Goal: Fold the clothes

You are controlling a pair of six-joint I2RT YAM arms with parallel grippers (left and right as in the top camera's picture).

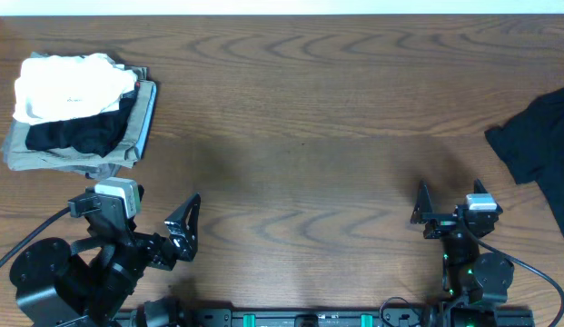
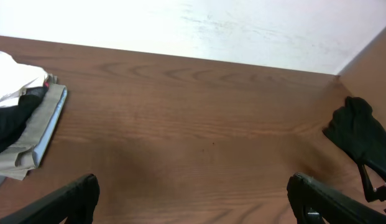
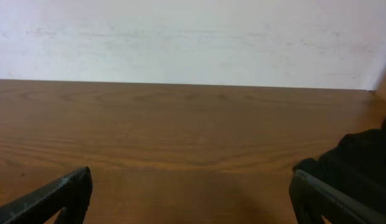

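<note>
- Lying on top of the single stack [image 1: 77, 113] at the far left of the brown wooden surface [image 1: 300, 118] is one white T-shirt [image 1: 68, 86]; it is sitting there bunched and wrinkled.
- Under the T-shirt, one black folded piece [image 1: 77, 134] is resting, and a small bit of red is showing at its edge.
- At the bottom of the stack, the khaki-grey folded pieces [image 1: 45, 162] are lying; how many layers they are making I cannot tell.
- One black garment [image 1: 540, 136] is lying loose and crumpled at the right edge of the surface, well apart from the stack, and part of it is running out of the overhead view.
- Two arms are standing at the near edge, one at each side.
- The left end effector [image 1: 188, 227] is hovering near the stack, in front of it; its two fingers [image 2: 68, 199] are standing wide apart and are holding nothing.
- The right end effector [image 1: 420, 207] is hovering near the black garment without touching it; its two fingers [image 3: 62, 193] are also standing wide apart, with nothing between them.
- In both wrist views, bare wood is showing between the fingers, and a white wall [image 3: 193, 37] is standing behind the surface.
</note>
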